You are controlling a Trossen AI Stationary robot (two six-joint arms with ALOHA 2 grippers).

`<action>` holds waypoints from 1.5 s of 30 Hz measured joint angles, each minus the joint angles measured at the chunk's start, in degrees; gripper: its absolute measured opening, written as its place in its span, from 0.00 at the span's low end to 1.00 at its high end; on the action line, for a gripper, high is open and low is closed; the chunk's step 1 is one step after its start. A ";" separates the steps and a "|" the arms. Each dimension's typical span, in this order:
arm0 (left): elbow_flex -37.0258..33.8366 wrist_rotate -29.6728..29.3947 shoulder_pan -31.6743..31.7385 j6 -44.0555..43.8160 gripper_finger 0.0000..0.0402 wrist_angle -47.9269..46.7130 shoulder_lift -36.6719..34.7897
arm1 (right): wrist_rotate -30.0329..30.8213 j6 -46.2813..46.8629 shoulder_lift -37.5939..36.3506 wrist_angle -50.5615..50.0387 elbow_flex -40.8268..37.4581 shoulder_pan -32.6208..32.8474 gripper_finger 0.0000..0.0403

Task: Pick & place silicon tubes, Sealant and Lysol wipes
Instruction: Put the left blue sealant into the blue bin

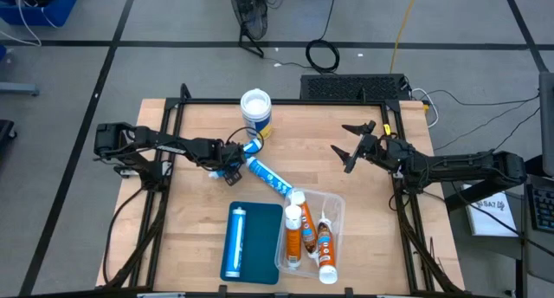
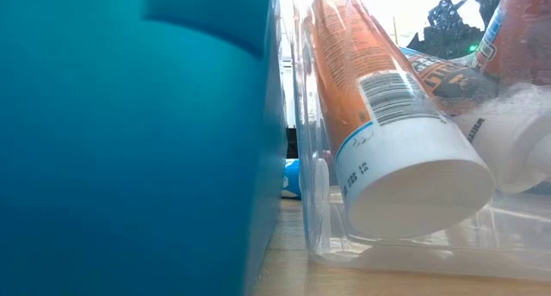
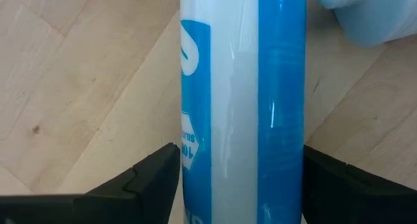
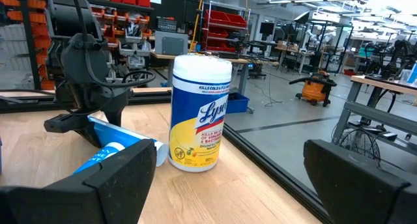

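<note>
A blue-and-white tube (image 1: pixel 268 177) lies slanting on the wooden table between the Lysol wipes canister (image 1: pixel 256 107) and a clear bin (image 1: pixel 333 203). My left gripper (image 1: pixel 234 170) is at the tube's left end and part open around a second blue-and-white tube. In the left wrist view this second tube (image 3: pixel 241 87) runs up between the two fingers. The white-lidded canister (image 4: pixel 199 113) stands upright on its base at the far middle. My right gripper (image 1: pixel 353 146) is open and empty on the table's right side, facing the canister. My left gripper has the second tube's round body (image 3: pixel 189 165) between its two fingers (image 3: pixel 153 175), one on each side, near the tube's middle. The fingers come from the table's left, slanting down. The rest of the tube (image 4: pixel 124 139) reaches toward the canister, low on the table; it is not lifted.
A blue tray (image 1: pixel 264 246) at the near middle holds another blue tube (image 1: pixel 235 242). The clear bin next to it holds several orange tubes (image 1: pixel 305 233), which show close up in the low view (image 2: pixel 379 115). The table's frame rails run along its left and right sides.
</note>
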 joint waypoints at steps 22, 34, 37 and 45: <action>-0.06 2.22 -2.08 0.85 0.54 -1.86 -0.82 | 0.01 0.01 -0.01 0.00 0.01 -0.02 0.90; -0.15 -0.94 -7.89 -0.78 0.54 -5.45 -11.91 | 0.00 0.01 -0.02 0.00 0.01 0.01 0.90; -0.15 -1.98 -9.68 -0.83 0.54 -4.52 -14.47 | 0.02 0.01 -0.02 0.00 0.01 -0.02 0.90; -0.09 -3.19 -16.32 -0.90 0.54 -1.91 -19.88 | 0.00 0.01 -0.01 -0.42 0.01 0.01 0.90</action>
